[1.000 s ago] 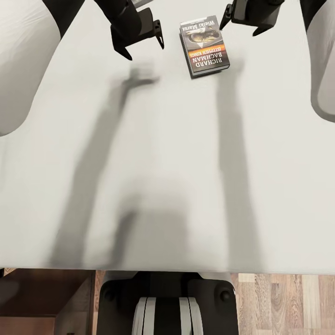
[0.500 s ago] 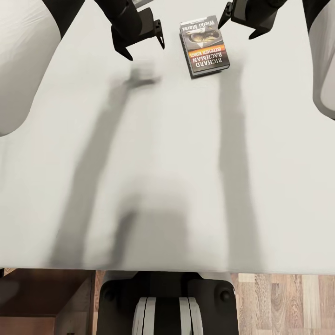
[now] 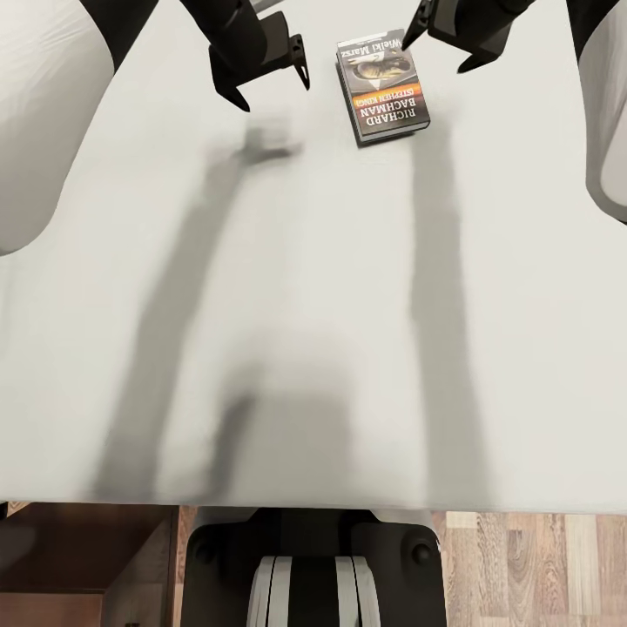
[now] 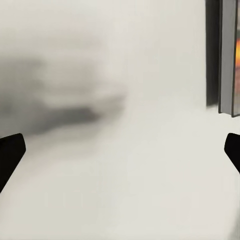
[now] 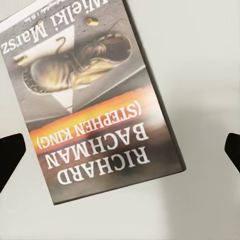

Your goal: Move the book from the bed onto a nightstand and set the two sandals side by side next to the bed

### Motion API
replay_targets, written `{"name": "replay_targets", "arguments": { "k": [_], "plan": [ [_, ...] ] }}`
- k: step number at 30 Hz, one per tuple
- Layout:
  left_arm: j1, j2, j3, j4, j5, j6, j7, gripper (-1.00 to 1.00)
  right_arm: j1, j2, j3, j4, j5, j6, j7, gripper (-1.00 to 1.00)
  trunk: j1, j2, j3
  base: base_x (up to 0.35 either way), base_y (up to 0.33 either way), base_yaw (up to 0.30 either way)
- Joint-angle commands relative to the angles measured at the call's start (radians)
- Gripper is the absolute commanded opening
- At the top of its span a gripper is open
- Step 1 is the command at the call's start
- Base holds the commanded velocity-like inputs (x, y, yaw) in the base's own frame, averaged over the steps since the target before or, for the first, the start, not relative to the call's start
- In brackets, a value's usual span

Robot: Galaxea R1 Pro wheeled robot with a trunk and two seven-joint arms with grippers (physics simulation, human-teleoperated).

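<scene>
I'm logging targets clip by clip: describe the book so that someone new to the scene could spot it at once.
Look at the wide off-white mattress of the bed. Toward its far side, between the two black end effectors, the book lies flat, cover up. It is the one coloured thing there: dark cover, boot picture, orange band, white lettering "RICHARD BACHMAN".

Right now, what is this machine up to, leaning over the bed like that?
It is reaching for a book lying flat on the white bed. Both hands are open and hold nothing. The right hand hangs over the book's far right corner, and its wrist camera looks straight down on the cover. The left hand hovers over bare mattress to the book's left. Nothing has been picked up yet.
</scene>
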Motion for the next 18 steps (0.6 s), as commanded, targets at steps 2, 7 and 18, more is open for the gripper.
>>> {"name": "replay_targets", "arguments": {
  "k": [2,7,18],
  "plan": [
    [0.000,0.000,-0.006,-0.002,0.011,0.001,0.007,1.00,0.000,0.001,-0.008,-0.001,0.004,0.003,0.006,1.00,0.000,0.000,0.000,0.000,0.000,0.000],
    [0.000,0.000,-0.006,-0.003,0.011,0.001,0.007,1.00,0.000,0.001,-0.008,-0.001,0.004,0.003,0.018,1.00,0.000,0.000,0.000,0.000,0.000,0.000],
    [0.001,-0.001,-0.006,-0.004,0.012,0.001,0.007,1.00,0.004,0.004,-0.008,0.000,0.003,0.003,0.049,1.00,0.000,0.000,0.000,0.000,0.000,0.000]
  ]
}}
